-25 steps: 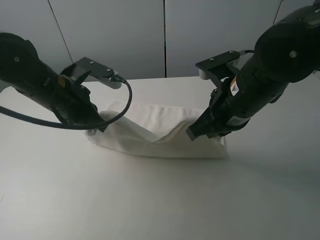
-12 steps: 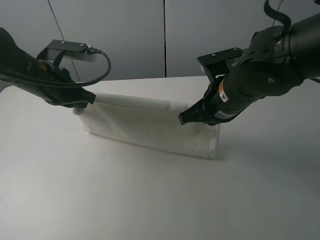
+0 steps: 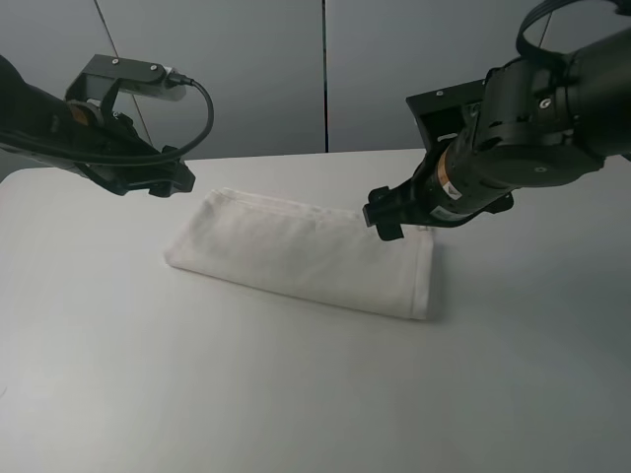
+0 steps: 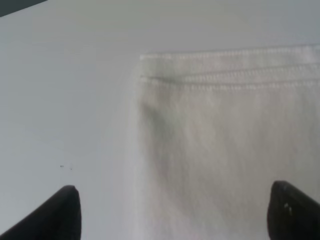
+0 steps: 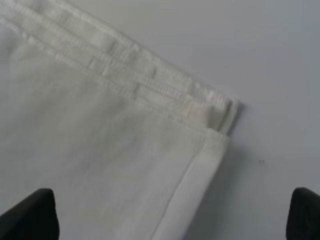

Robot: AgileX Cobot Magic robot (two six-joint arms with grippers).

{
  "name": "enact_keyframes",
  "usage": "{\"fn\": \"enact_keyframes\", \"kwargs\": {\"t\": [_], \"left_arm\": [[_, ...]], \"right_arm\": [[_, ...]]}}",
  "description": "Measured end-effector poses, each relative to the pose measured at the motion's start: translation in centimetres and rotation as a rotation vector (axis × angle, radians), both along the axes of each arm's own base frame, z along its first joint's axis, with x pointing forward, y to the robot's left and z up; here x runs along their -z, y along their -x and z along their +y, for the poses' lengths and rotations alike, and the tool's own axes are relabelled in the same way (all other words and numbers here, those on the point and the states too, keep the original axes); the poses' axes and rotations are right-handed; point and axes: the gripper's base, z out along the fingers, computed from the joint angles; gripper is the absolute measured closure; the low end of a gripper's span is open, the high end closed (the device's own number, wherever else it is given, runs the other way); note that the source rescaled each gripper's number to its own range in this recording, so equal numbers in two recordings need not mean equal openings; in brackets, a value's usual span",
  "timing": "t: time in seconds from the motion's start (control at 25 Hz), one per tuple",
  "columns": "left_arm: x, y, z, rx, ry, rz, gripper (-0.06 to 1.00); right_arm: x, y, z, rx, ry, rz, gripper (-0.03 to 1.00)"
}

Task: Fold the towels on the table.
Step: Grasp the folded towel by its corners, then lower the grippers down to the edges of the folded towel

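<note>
grey wall (image 3: 246, 69) panels stand behind the white counter (image 3: 296, 404). the towel (image 3: 306, 261) lies flat on the counter now, as a long folded strip between my two arms.

a moment ago both hands held its far edge up in the air. now they have let go. the left hand (image 3: 166, 183) is up and off to the side of the far left corner, not touching it. the right hand (image 3: 385, 219) hangs just over the far right corner. in both wrist views the fingers are spread wide with nothing between them.

from the left wrist i see two stitched edges (image 4: 225, 80) lying one on the other, close to lined up. from the right wrist the corner (image 5: 220, 112) shows its layers stacked, a little bit off from each other.

so i think the first fold is done. the strip is long, so i guess it needs one more fold, end to end. i would grab the corners again for that.
</note>
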Motion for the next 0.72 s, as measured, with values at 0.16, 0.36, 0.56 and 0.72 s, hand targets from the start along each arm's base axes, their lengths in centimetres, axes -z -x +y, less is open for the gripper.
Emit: {"fn": "enact_keyframes", "kwargs": {"t": [0.16,0.36,0.56,0.72], "left_arm": [[0.0,0.0,0.0,0.002,-0.002,-0.002,-0.01],[0.0,-0.6,0.8,-0.063,0.012,0.032,-0.01],[1.6,-4.0,2.0,-0.150,-0.076,0.195,-0.01],[2.8,-6.5,1.1,-0.132,-0.127,0.245,-0.01]], "right_arm": [[0.0,0.0,-0.1,0.020,-0.004,0.006,-0.03],[0.2,0.3,0.0,0.058,-0.043,0.036,-0.03],[-0.2,0.0,0.4,0.030,-0.050,0.030,-0.03],[-1.4,-0.8,0.6,0.054,-0.073,0.025,-0.03]]}}
